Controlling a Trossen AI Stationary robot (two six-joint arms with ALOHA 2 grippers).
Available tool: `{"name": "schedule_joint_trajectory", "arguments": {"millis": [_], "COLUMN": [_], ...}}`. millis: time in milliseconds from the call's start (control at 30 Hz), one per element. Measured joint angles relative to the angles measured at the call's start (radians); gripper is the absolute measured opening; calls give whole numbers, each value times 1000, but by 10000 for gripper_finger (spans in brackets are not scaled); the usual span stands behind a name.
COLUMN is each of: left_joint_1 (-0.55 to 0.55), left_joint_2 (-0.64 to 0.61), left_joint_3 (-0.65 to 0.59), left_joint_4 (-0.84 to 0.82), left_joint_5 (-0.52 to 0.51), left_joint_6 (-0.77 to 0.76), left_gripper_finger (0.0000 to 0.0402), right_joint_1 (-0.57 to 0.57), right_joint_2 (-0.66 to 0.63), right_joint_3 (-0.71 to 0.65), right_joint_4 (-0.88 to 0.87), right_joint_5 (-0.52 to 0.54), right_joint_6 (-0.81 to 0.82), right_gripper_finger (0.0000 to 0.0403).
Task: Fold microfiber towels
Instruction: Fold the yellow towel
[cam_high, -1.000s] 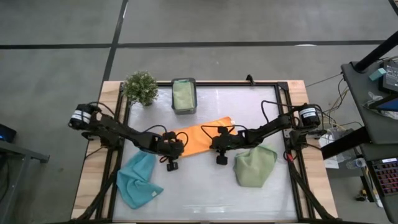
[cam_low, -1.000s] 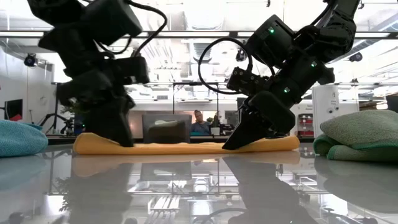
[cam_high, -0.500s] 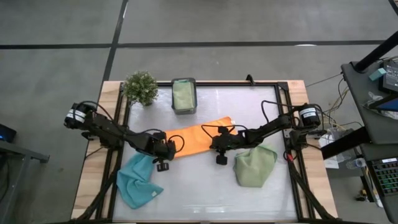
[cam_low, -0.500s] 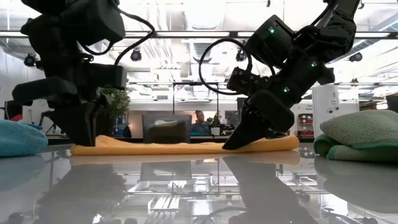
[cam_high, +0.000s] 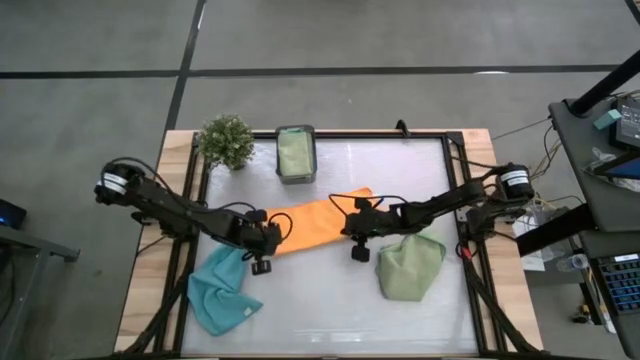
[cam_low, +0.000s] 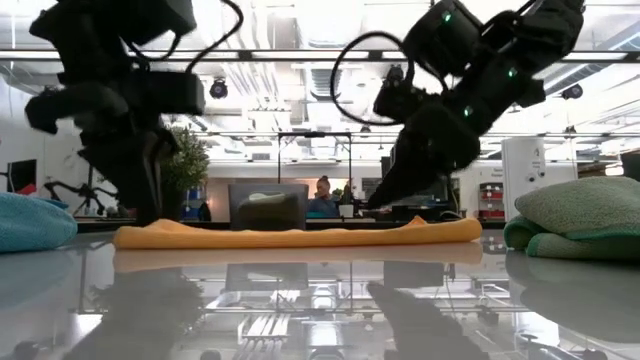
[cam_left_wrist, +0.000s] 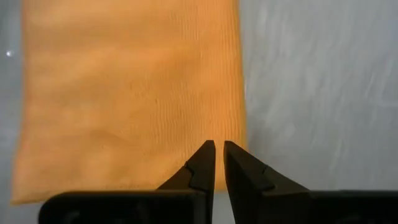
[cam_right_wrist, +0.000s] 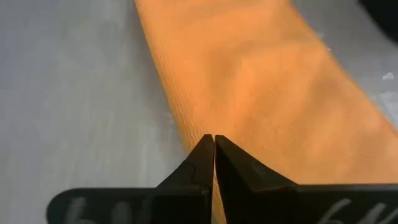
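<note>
orange towel laid flat on the tabletop, spread just ahead of both, left end effector nearly shut, nothing held, right end effector pinched closed, empty, hung just above its near edge

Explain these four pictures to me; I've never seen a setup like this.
Two dark robot arms work at a table. One picture looks straight down, one looks level across the tabletop, and two come from cameras on the arms' wrists. An orange towel lies flat in the middle, a blue towel and a green towel lie nearer the front, and a plant and a grey box stand at the back. The left gripper and right gripper sit shut at the orange towel's ends, holding nothing.
</note>
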Motion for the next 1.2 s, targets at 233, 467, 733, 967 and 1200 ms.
{"name": "schedule_joint_trajectory", "arguments": {"millis": [233, 467, 733, 967, 1200], "left_joint_1": [0, 1, 0, 0, 0], "left_joint_2": [-58, -34, 6, 12, 12], "left_joint_3": [0, 0, -4, -8, -14], "left_joint_4": [65, 130, 145, 152, 154], "left_joint_5": [-133, -222, -239, -240, -248], "left_joint_6": [-1, 3, -4, -4, -5], "left_gripper_finger": [19, 19, 19, 19, 19], "right_joint_1": [-53, -157, -298, -424, -512], "right_joint_2": [-127, -265, -330, -288, -202], "right_joint_3": [1, 2, 3, -31, -46], "right_joint_4": [-108, -356, -621, -627, -596], "right_joint_5": [0, -97, -129, -247, -349], "right_joint_6": [153, 322, 386, 347, 286], "right_gripper_finger": [10, 62, 168, 224, 251]}}
